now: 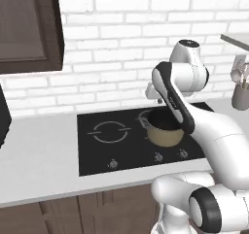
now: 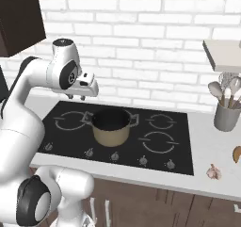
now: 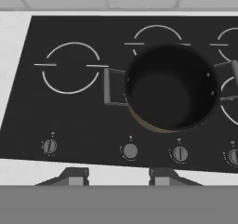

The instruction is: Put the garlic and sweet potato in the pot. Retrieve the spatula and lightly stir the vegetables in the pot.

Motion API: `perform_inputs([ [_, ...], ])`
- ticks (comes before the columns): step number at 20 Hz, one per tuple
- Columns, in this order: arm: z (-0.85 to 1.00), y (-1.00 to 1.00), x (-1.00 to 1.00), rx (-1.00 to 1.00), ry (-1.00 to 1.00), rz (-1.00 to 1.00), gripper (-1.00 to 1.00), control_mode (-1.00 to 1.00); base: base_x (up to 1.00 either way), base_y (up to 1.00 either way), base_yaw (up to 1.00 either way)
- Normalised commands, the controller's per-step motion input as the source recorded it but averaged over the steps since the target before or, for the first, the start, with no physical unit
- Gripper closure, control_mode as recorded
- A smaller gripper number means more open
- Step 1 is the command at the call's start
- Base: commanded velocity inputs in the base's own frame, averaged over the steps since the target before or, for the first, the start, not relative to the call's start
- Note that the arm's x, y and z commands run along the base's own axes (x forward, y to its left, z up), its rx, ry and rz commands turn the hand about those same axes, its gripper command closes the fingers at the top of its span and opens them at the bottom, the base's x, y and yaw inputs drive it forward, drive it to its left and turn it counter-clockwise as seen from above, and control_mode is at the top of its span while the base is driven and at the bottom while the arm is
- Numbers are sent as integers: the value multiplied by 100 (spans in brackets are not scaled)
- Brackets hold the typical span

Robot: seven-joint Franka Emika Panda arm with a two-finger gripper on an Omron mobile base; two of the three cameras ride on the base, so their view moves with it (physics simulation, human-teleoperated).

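Note:
The tan pot (image 2: 110,135) stands on the black cooktop with its dark inside bare (image 3: 169,90), and it shows too in the left base view (image 1: 165,137). My gripper (image 2: 76,98) hovers above the cooktop, up and to the left of the pot. It is open, with nothing between its fingertips (image 3: 74,176). Far to the right on the white counter lie the off-white garlic (image 2: 213,172) and the pinkish-brown sweet potato (image 2: 236,154), the latter cut by the frame edge. A silvery slotted head, likely the spatula (image 2: 226,78), sticks up behind the spoons in the grey cup.
The grey utensil cup (image 2: 227,117) holds pale round spoons at the right of the cooktop (image 2: 160,143). A row of knobs (image 3: 130,150) runs along the cooktop's front. A shelf (image 2: 223,54) juts out above the cup. The brick wall lies behind.

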Motion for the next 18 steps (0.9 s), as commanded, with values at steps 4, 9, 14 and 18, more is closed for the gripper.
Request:
perform_inputs([
  [4, 0, 0, 0, 0, 0, 0, -100, 100, -1, 0, 0],
  [9, 0, 0, 0, 0, 0, 0, -100, 100, -1, -66, 0],
  [14, 0, 0, 0, 0, 0, 0, -100, 100, 0, -94, 0],
  [18, 0, 0, 0, 0, 0, 0, -100, 100, 0, -83, 0],
])
